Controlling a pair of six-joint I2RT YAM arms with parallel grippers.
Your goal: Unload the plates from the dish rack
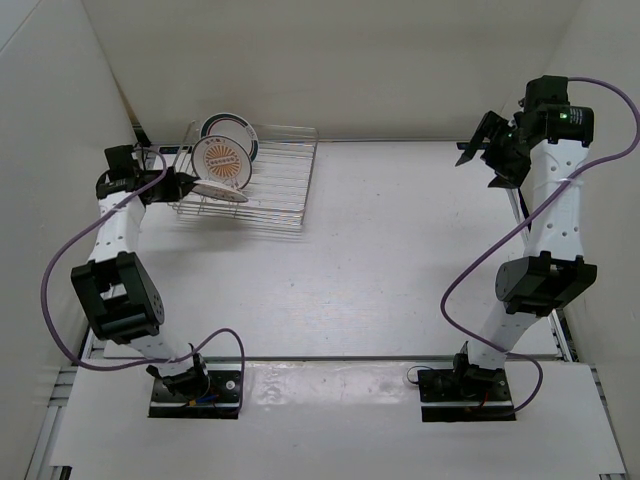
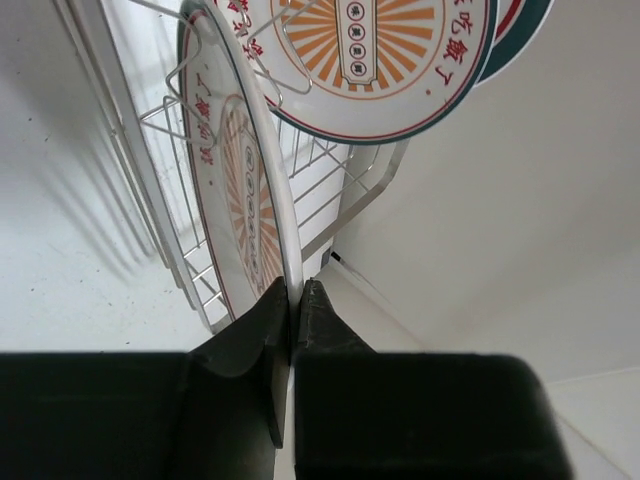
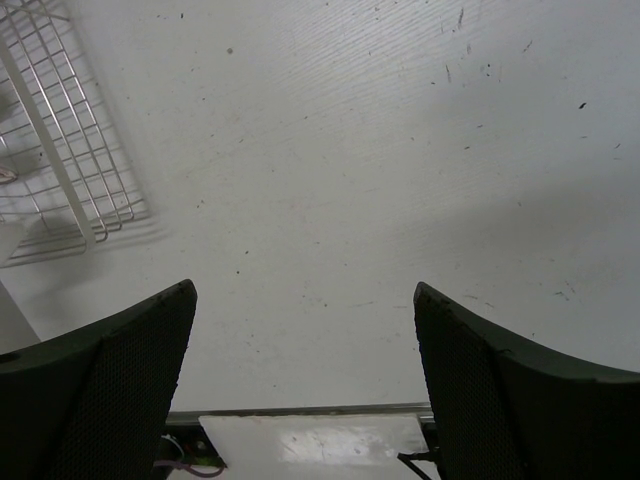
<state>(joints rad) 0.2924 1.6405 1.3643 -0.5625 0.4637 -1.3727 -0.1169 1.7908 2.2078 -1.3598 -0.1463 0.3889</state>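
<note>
1. FAR LEFT OF THE TABLE: Red Chinese characters ring the orange sunburst on the front plate (image 2: 240,190) and on the second sunburst plate (image 2: 370,50). A column of small characters runs down each centre panel. All of it is cropped or too small for me to read.
2. My left pincer (image 2: 296,295) is clamped on the front plate's rim, one finger on each face. It grips at the left end of the dish rack (image 1: 280,190), which stands at the far left of the table (image 1: 400,260).
3. The front plate tilts low in the rack. The second sunburst plate stands upright just behind it. The green-rimmed plate (image 1: 224,122) stands farthest back, mostly covered by the second plate.
4. My right pincer (image 3: 305,300) hangs at the far right with its jaws wide apart and nothing between them. It is above bare table, well apart from the rack.
5. Bent wire prongs cross in front of the second plate in the left wrist view. A purple cable (image 1: 60,270) loops beside the left arm.
6. The wrist views cut off every plate's edge, and the right wrist view catches only a blurred corner of the rack.
</note>
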